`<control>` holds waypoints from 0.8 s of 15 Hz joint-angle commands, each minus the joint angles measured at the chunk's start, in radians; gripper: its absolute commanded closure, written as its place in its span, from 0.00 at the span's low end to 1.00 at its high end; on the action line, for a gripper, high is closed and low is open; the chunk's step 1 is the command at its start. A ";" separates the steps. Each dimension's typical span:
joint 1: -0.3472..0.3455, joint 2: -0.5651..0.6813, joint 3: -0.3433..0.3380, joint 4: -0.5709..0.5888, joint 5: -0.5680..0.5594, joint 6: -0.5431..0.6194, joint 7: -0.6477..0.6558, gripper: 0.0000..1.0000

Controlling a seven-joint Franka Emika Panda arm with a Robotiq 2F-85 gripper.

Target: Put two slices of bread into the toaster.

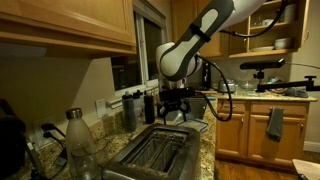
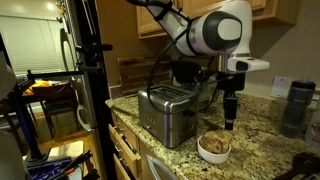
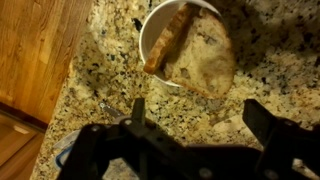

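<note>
Two tan slices of bread (image 3: 200,52) lie in a small white bowl (image 3: 150,40) on the granite counter; the bowl with bread also shows in an exterior view (image 2: 214,146). My gripper (image 3: 198,112) hangs above the counter just short of the bowl, its two dark fingers spread wide with nothing between them; it shows in both exterior views (image 2: 230,122) (image 1: 172,112). The brushed-silver toaster (image 2: 165,110) stands on the counter beside the bowl, its two dark slots visible from above (image 1: 155,152).
A glass bottle (image 1: 78,140) stands by the toaster. Dark containers (image 1: 135,108) line the wall. A grey cup (image 2: 297,105) sits on the counter. The wooden cabinet front (image 3: 30,50) drops off beside the counter edge. A black tripod pole (image 2: 92,90) stands close by.
</note>
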 commanded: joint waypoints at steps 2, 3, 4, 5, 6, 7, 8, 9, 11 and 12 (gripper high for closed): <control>0.014 0.074 -0.024 0.072 0.061 -0.022 -0.020 0.00; 0.014 0.085 -0.025 0.081 0.073 -0.017 -0.017 0.00; 0.016 0.100 -0.025 0.098 0.082 -0.018 -0.018 0.00; 0.016 0.113 -0.026 0.111 0.090 -0.021 -0.023 0.00; 0.017 0.127 -0.026 0.127 0.100 -0.024 -0.025 0.00; 0.015 0.138 -0.023 0.139 0.111 -0.023 -0.033 0.00; 0.015 0.147 -0.023 0.150 0.119 -0.025 -0.035 0.00; 0.016 0.158 -0.024 0.162 0.126 -0.030 -0.038 0.00; 0.017 0.171 -0.025 0.177 0.137 -0.030 -0.042 0.00; 0.017 0.174 -0.026 0.181 0.141 -0.034 -0.044 0.00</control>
